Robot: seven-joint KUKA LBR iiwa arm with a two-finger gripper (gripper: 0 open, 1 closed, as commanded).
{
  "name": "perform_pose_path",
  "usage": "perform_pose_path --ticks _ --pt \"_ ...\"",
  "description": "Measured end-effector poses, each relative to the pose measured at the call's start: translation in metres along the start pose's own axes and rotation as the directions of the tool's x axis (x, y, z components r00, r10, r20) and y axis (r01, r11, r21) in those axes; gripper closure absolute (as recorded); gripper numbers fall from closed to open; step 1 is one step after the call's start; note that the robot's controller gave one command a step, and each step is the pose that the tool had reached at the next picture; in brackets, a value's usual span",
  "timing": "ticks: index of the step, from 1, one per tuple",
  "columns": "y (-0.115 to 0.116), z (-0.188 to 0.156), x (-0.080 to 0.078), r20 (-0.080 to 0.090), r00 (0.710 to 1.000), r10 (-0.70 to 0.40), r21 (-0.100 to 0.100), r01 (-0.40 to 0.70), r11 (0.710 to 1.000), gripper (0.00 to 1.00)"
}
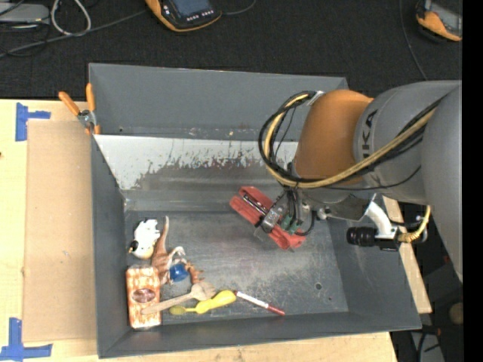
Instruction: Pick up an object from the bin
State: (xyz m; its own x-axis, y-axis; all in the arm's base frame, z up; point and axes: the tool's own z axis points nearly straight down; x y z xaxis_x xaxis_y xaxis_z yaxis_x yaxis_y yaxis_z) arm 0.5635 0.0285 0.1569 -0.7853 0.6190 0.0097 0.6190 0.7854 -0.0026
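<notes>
My gripper (275, 221) is low in the bin, right of the middle, and has red jaws with dark slots (251, 202). The red jaws are aslant above the bin floor. One jaw is at the upper left, and the other shows at the lower right. The gripper's body hides part of the red jaws.
A heap lies at the bin's lower left: a white and black toy figure (143, 237), a brown figure (161, 250), a small blue ball (178, 273), an orange patterned packet (143, 297), a yellow piece (213, 302) and a thin red and white stick (260, 303).
</notes>
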Motion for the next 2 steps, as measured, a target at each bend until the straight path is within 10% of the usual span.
perform_pose_path --ticks 2 --pt "0.000 -0.040 0.000 0.000 1.000 -0.004 0.000 0.004 1.000 1.00"
